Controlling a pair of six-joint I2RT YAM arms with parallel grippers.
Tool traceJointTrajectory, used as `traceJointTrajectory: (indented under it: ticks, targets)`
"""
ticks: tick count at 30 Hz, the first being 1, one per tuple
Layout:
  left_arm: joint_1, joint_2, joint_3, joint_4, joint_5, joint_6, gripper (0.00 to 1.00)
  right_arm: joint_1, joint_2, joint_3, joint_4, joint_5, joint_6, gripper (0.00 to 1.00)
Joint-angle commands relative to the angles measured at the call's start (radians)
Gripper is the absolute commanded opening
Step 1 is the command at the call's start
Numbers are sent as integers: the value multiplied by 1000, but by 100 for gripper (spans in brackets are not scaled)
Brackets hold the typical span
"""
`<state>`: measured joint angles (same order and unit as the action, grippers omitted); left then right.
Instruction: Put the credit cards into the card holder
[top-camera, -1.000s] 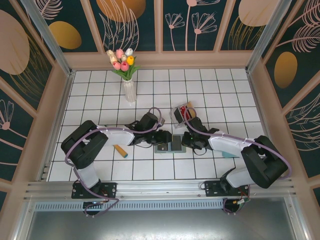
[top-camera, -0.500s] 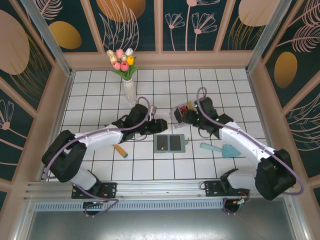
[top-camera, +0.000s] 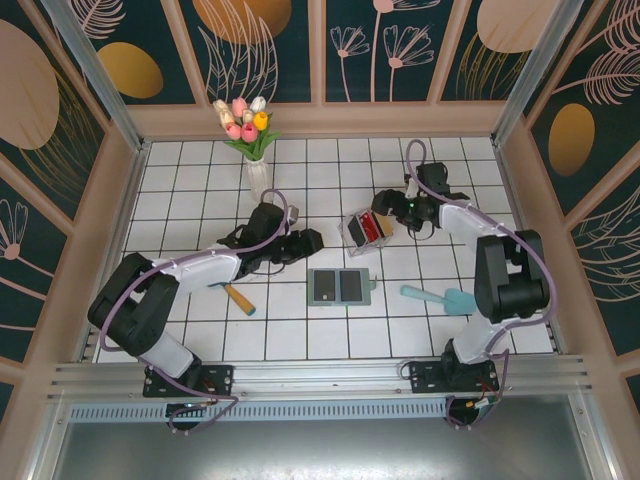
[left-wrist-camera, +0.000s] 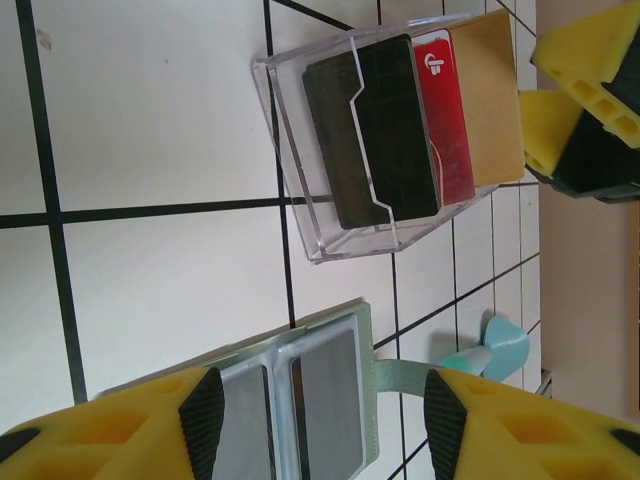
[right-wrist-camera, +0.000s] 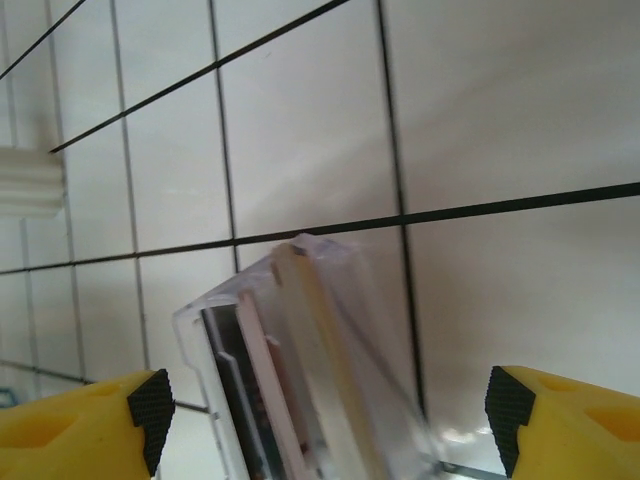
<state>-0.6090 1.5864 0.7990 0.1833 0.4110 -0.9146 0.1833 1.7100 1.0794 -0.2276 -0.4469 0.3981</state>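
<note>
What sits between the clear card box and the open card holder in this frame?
Nothing sits there. Only bare white tile separates the clear box from the card holder. This is plain in the left wrist view and also visible from the top camera.

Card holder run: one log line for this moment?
card holder open flat on tiles | credit cards in clear box | left gripper open, empty | right gripper open, empty, beside clear box

white tiled table (top-camera: 330, 170), vase of tulips (top-camera: 258, 178) at back, clear plastic box (left-wrist-camera: 288, 120), teal scoop (top-camera: 447, 298), tan stick (top-camera: 240, 298)
</note>
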Motion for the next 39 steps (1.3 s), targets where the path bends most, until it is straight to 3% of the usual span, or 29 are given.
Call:
traceJointTrajectory:
  ticks: [1, 8, 13, 21, 29, 36, 39]
  targets:
    - [14, 14, 14, 25, 18, -7, 58, 7, 38, 31, 58, -152, 3, 84]
    - [22, 26, 26, 16, 12, 0, 58, 80, 29, -17, 122, -240, 49, 81]
    - [23, 40, 39, 5, -11, -3, 58, 138, 19, -20, 121, -212, 70, 80]
    - [24, 146, 125, -15, -59, -21, 56, 198, -6, 53, -87, 202, -9, 79]
    - [24, 288, 260, -102, -116, -14, 51, 258, -9, 120, -194, 422, -85, 79]
    - [23, 342, 268, -121, -145, -19, 46, 353, 28, 191, -288, 632, -142, 79]
    - [23, 364, 268, -120, -145, -14, 48, 389, 56, 223, -326, 713, -161, 79]
